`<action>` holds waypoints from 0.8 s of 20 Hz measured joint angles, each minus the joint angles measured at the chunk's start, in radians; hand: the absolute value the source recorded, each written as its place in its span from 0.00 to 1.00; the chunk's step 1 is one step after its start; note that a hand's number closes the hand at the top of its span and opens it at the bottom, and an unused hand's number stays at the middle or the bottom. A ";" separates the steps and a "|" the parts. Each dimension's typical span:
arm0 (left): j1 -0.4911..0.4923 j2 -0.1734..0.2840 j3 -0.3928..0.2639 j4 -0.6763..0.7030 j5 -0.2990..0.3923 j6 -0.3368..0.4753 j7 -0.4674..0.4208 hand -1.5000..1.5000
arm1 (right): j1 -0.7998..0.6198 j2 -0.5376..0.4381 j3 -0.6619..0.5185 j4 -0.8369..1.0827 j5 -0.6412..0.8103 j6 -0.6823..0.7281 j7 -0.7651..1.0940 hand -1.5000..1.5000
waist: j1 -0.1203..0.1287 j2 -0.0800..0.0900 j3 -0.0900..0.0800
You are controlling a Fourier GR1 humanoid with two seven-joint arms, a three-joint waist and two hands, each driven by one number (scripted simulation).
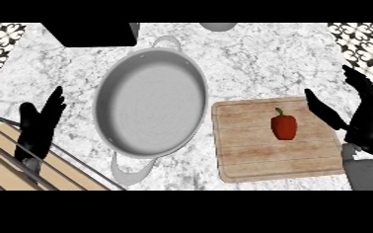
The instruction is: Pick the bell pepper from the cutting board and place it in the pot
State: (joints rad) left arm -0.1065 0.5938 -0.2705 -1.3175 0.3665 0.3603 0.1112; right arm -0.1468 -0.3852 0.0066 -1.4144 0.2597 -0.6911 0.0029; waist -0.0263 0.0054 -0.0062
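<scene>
The red pepper lies on the wooden board, near the board's middle and a bit toward the far edge, with its green stem pointing away from the robot. The right hand is just to the right of the pepper, over the board's right edge. Its fingers are straight and spread, and it holds nothing. There is a small gap between the hand and the pepper, so they do not touch. The big grey pot sits to the left of the board, close beside it. The left hand is at the left side, fingers up and open, resting well apart from the pepper.
</scene>
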 measured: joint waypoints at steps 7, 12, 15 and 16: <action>-0.014 0.032 -0.027 0.017 -0.056 0.045 0.094 0.50 | 0.068 0.081 0.119 -0.011 0.403 -0.156 0.276 0.00 | 0.011 -0.006 -0.007; -0.014 0.043 -0.033 0.020 -0.069 0.053 0.118 0.50 | 0.090 0.075 0.143 -0.041 0.598 0.003 0.542 0.00 | 0.007 -0.012 -0.011; -0.019 0.043 -0.038 0.021 -0.076 0.058 0.133 0.50 | 0.073 0.075 0.173 -0.077 0.677 0.161 0.700 0.00 | 0.010 -0.013 -0.012; -0.022 0.043 -0.040 0.022 -0.077 0.058 0.139 0.50 | 0.065 0.079 0.185 -0.089 0.695 0.219 0.754 0.00 | 0.013 -0.013 -0.013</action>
State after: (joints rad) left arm -0.1290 0.6365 -0.3105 -1.2957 0.2892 0.4186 0.2501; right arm -0.0817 -0.3057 0.1920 -1.5038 0.9543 -0.4718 0.7567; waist -0.0131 -0.0080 -0.0191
